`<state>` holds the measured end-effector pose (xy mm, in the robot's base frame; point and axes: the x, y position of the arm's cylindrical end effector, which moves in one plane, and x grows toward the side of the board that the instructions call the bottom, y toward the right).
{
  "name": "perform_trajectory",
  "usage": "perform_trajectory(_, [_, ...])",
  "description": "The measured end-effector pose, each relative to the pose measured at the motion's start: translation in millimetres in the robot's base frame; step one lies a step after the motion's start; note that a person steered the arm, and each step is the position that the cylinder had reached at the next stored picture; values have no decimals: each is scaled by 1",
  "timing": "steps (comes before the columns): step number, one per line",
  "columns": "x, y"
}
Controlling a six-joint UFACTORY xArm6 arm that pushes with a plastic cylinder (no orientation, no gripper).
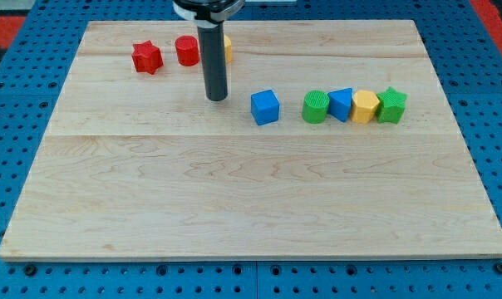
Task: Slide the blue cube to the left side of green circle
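The blue cube (265, 107) sits on the wooden board (251, 191), right of centre in the upper half. The green circle (315, 107) stands a short gap to the cube's right, apart from it. My tip (217, 97) rests on the board to the left of the blue cube, with a small gap between them. The dark rod rises from the tip to the view's top edge.
A blue block (341, 104), a yellow block (366, 106) and a green star-like block (391, 105) line up right of the green circle. A red star (147, 57), a red cylinder (186, 51) and a yellow block (227, 46), partly hidden by the rod, sit at upper left.
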<state>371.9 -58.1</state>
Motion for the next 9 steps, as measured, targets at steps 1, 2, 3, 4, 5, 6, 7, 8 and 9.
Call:
perform_trajectory(1, [12,9])
perform_trajectory(2, [12,28])
perform_trajectory(3, [13,42])
perform_trajectory(4, [13,50])
perform_trajectory(5, [23,45])
perform_trajectory(6, [31,45])
perform_trajectory(7, [31,54])
perform_trajectory(8, [31,72])
perform_trajectory(9, [31,76])
